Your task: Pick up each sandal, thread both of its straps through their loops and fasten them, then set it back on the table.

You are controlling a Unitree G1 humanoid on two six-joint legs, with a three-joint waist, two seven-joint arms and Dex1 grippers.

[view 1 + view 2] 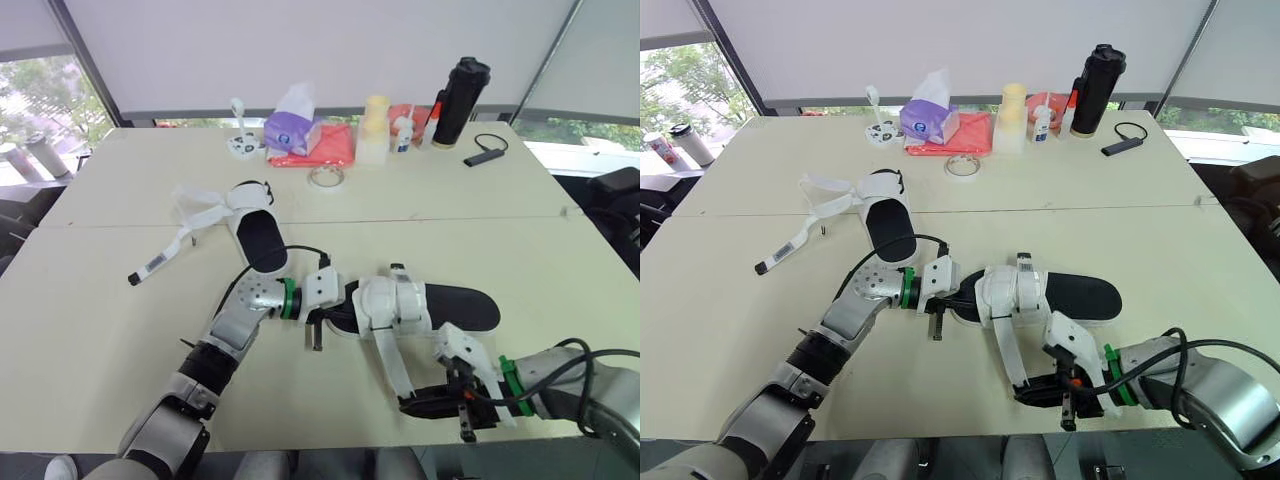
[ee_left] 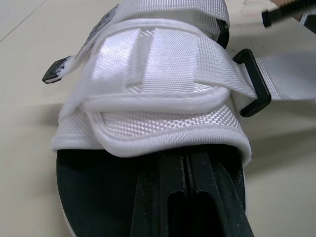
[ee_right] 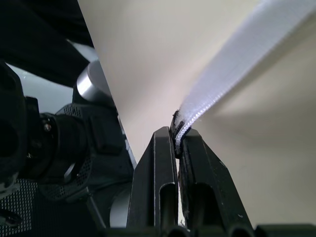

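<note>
A white-strapped sandal with a black sole (image 1: 425,305) lies mid-table. My left gripper (image 1: 335,305) is shut on one end of its sole (image 2: 98,197), under the white upper (image 2: 153,74) with its black loop (image 2: 254,84). One long white strap (image 1: 390,365) runs from this sandal toward the table's front edge. My right gripper (image 1: 412,405) is shut on that strap's tip (image 3: 177,129). The second sandal (image 1: 257,228) lies farther back on the left, its white straps (image 1: 195,215) loose and spread over the table.
Along the back edge stand a purple tissue box (image 1: 292,130), a red cloth (image 1: 328,150), a tape roll (image 1: 326,177), a pale cup stack (image 1: 374,130), small bottles (image 1: 403,130), a black flask (image 1: 460,100) and a black dongle (image 1: 482,155).
</note>
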